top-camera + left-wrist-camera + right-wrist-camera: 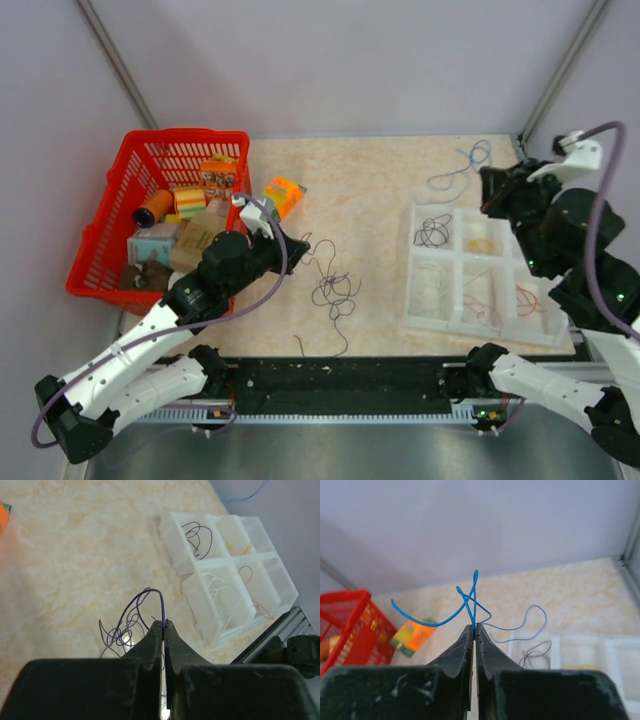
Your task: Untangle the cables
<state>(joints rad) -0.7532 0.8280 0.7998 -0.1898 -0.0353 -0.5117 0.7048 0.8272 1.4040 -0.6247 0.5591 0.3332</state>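
Note:
A tangle of dark purple cables (335, 290) lies on the beige table in the middle. My left gripper (300, 243) is just to its left, shut on one purple cable (159, 596) that arches up from the tangle (120, 631) into the fingertips (164, 625). My right gripper (487, 182) hovers at the far right above the tray's back edge, shut on a blue cable (469, 600). That cable's loops (465, 162) trail over the table behind the tray. The pinch point (475, 626) sits at the very tips.
A white compartment tray (455, 322) at the right holds a dark cable (432, 232), a yellow one (483, 245), a white one (216, 584) and a reddish one (527, 296). A red basket (100, 240) of packets stands at the left, an orange block (284, 193) beside it.

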